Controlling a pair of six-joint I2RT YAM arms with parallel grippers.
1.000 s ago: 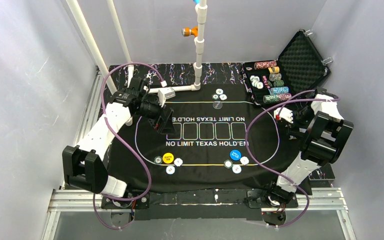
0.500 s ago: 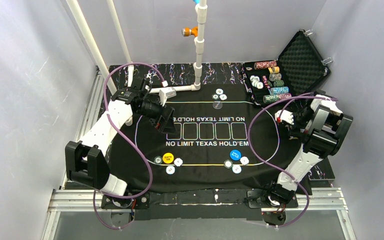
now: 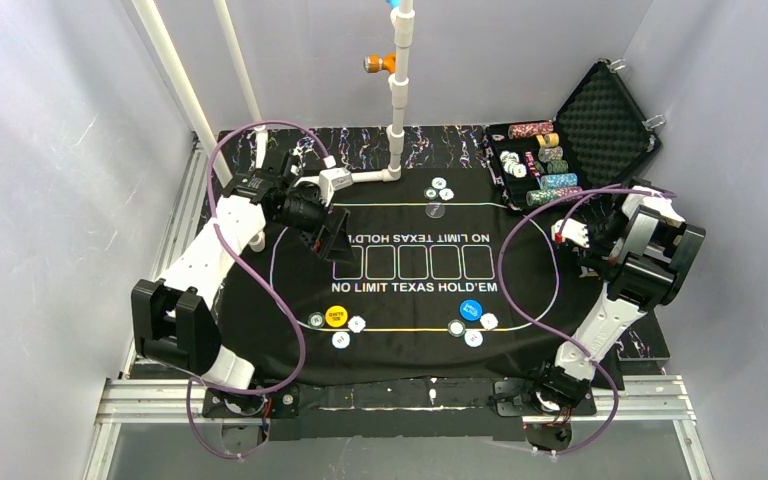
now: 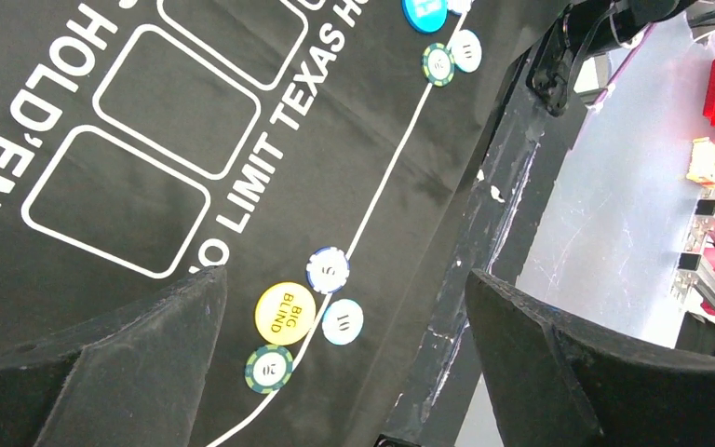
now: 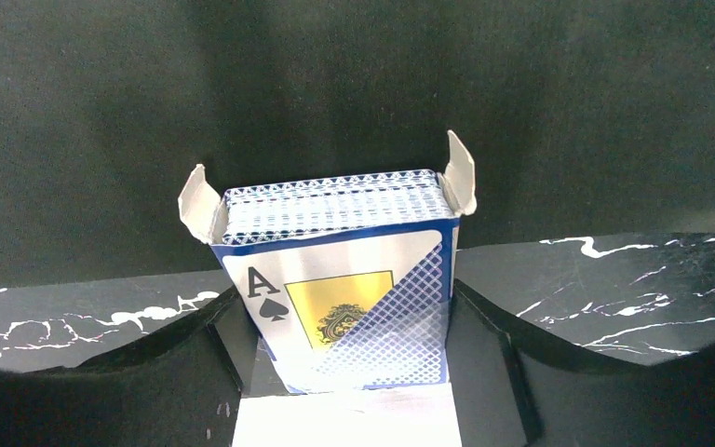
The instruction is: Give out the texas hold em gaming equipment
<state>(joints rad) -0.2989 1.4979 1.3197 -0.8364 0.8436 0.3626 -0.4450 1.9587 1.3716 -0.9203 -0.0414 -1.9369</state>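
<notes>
The right gripper point(image 5: 346, 321) is clamped on an open card box point(image 5: 335, 279), one finger pressed to each side. The flaps stand apart and the blue-patterned deck point(image 5: 335, 205) shows inside; an ace of spades is printed on the box's face. Seen from above, that arm hangs over the right rim of the mat point(image 3: 410, 345), near the open case point(image 3: 605, 120), which holds rows of chip stacks point(image 3: 545, 170). The left gripper point(image 3: 330, 238) hovers over the mat's left half with its jaws wide apart and nothing between them. At the mat's near edge the yellow button point(image 4: 285, 313) lies with three chips around it: a green one point(image 4: 269, 369), a white one point(image 4: 343, 321) and a blue-edged one point(image 4: 328, 269), each just beside it. Further right, the blue button point(image 3: 471, 309) has its own three chips point(image 3: 473, 338) close by. Three more chips point(image 3: 439, 188) sit at the far edge of the mat.
</notes>
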